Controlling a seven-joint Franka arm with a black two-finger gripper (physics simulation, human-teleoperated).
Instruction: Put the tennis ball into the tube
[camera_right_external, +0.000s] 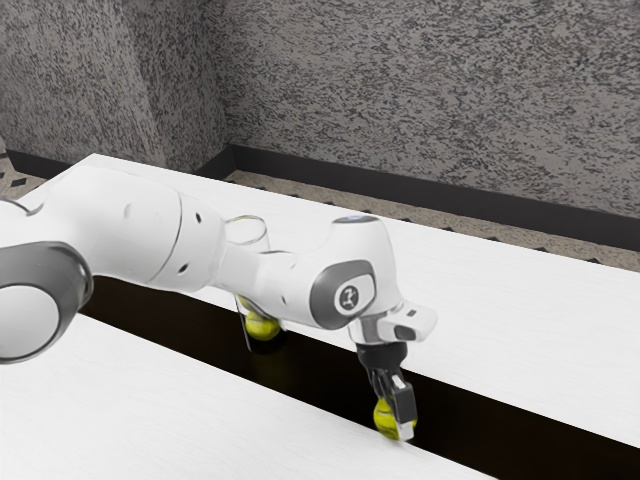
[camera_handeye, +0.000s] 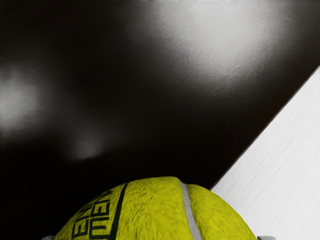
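My hand (camera_right_external: 395, 420) has the tennis ball (camera_right_external: 383, 418) pinched between its fingers, outside the tube (camera_right_external: 248, 232), well apart toward the exterior view's right. I judge the grasp made; carrying it above the tube's mouth and letting go remain.

Room with mottled grey walls (camera_right_external: 430, 90)

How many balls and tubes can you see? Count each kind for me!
Balls: 3 in sight, one at my gripper, two in the tube, partly hidden by my arm
Tubes: 1
Total: 4 in sight
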